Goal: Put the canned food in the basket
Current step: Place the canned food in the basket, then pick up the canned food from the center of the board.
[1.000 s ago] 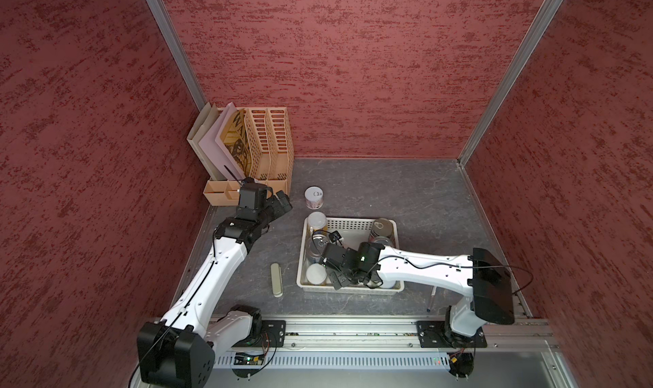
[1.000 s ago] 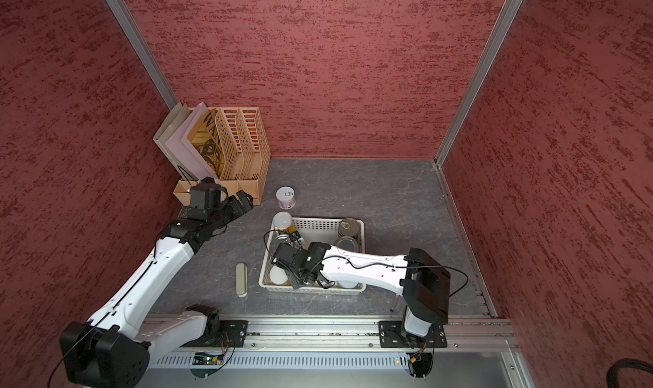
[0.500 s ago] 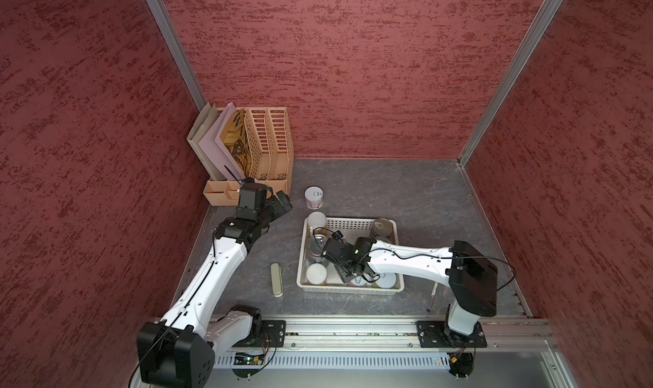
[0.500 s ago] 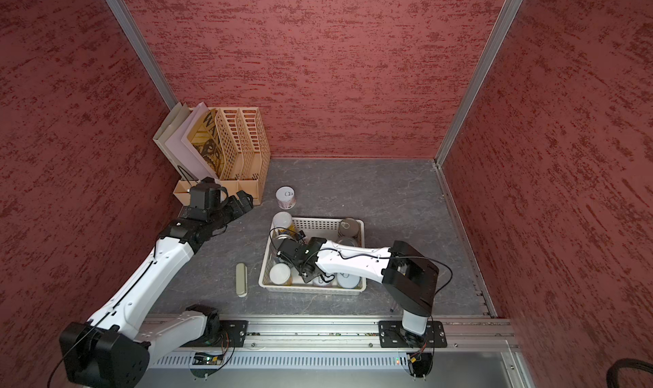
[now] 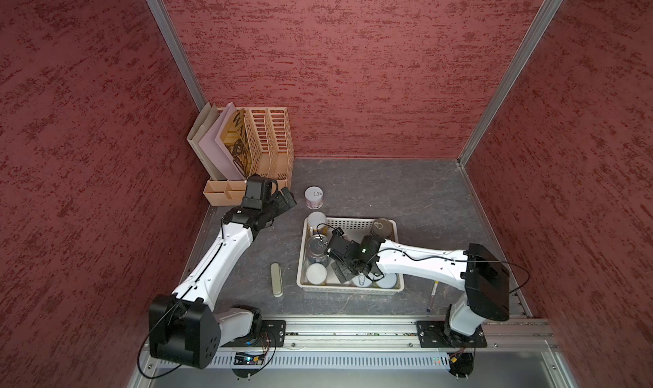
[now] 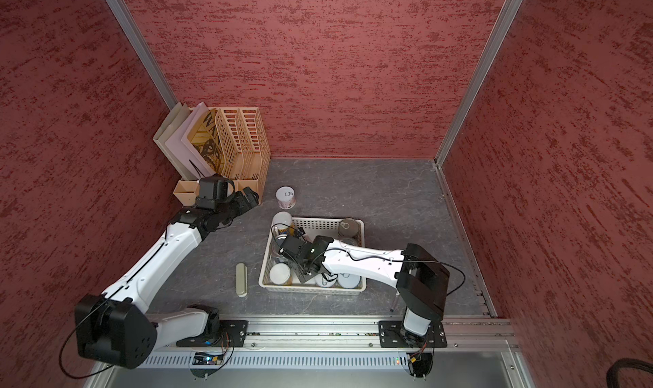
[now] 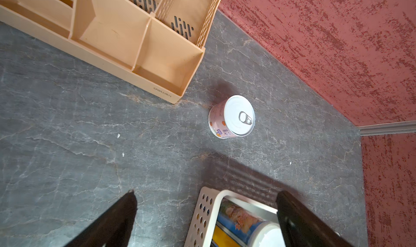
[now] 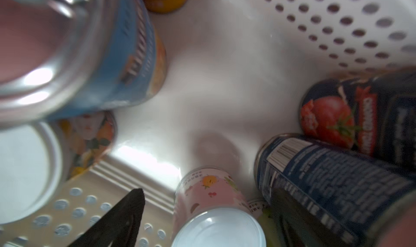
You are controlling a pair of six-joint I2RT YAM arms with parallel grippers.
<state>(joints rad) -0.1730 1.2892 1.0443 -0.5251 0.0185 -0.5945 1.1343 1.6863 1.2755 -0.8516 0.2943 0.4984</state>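
canned food (image 5: 315,273) – where is it?
– one white-topped tin (image 5: 314,197) stands alone on the bench (image 5: 406,191), near the basket (image 5: 353,223), at its eleven o'clock; the rest stand inside it.
– and the jaws?
– left jaws spread wide near the lone tin, holding nothing; right jaws wide too, low among those in the basket, gripping none.
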